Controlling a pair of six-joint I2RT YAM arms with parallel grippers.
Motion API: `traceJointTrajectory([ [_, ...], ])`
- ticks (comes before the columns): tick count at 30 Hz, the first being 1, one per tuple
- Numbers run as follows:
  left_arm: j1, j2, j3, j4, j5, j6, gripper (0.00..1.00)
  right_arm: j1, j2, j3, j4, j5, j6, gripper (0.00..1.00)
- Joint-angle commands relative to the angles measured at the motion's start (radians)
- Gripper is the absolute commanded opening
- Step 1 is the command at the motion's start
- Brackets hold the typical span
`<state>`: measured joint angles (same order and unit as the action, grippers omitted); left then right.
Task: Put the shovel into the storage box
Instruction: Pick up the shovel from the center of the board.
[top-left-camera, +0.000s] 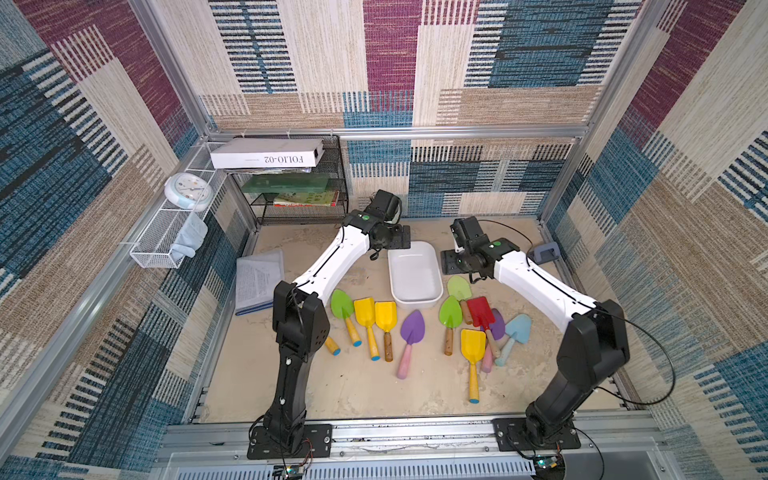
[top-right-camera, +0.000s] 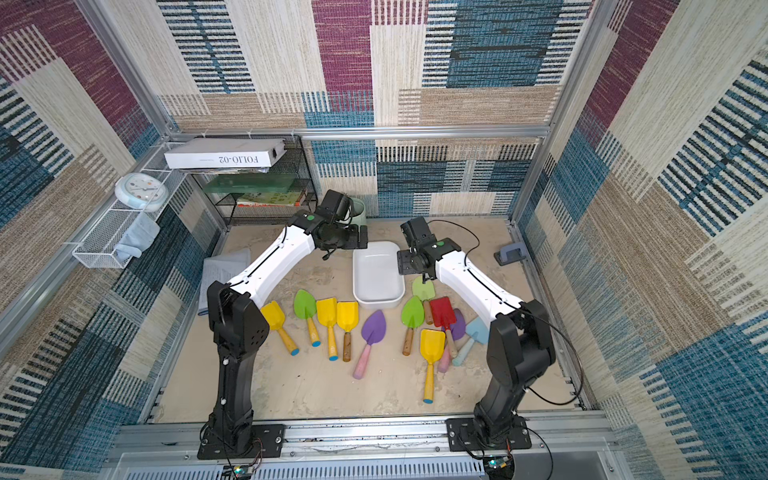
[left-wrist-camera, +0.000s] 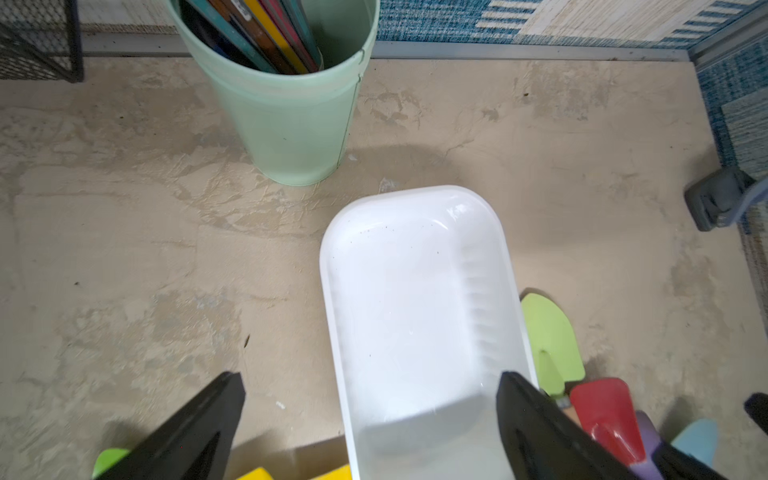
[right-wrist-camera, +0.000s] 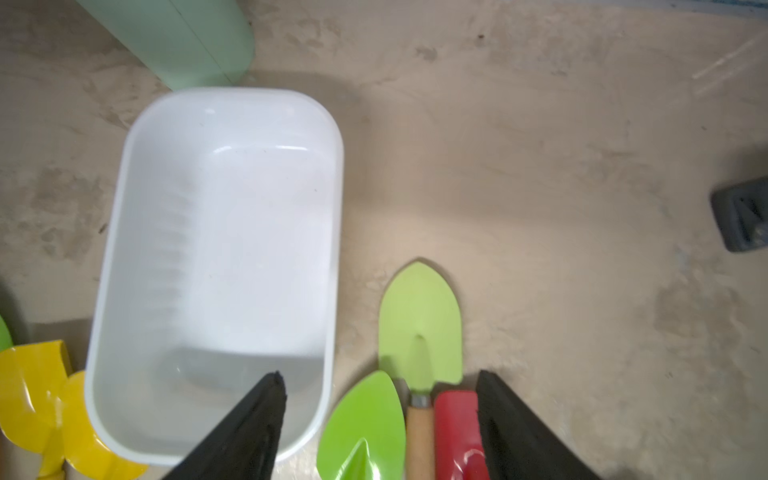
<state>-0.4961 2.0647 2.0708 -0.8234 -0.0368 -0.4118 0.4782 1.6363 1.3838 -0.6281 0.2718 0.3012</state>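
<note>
Sandy table (top-left-camera: 353, 386), white storage box (top-left-camera: 415, 301) on it, empty. Left gripper (left-wrist-camera: 370, 374) hovers over the box, jaws wide, holding nothing. Right gripper (right-wrist-camera: 380, 376) hovers over the box's edge, wide and empty too. Pale green shovel (right-wrist-camera: 419, 320) lies just beside the box, the other shovels (top-left-camera: 385, 316) near it.
</note>
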Motion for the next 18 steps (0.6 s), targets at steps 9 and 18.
traceJointTrajectory([
  [9,-0.049,-0.362,-0.540,0.179,0.085,-0.042,0.99,0.001,-0.259,-0.341,-0.127,0.060,0.127,0.58],
  [18,-0.130,-0.497,-0.772,0.231,0.127,-0.081,0.99,0.002,-0.235,-0.469,-0.123,0.022,0.177,0.50],
])
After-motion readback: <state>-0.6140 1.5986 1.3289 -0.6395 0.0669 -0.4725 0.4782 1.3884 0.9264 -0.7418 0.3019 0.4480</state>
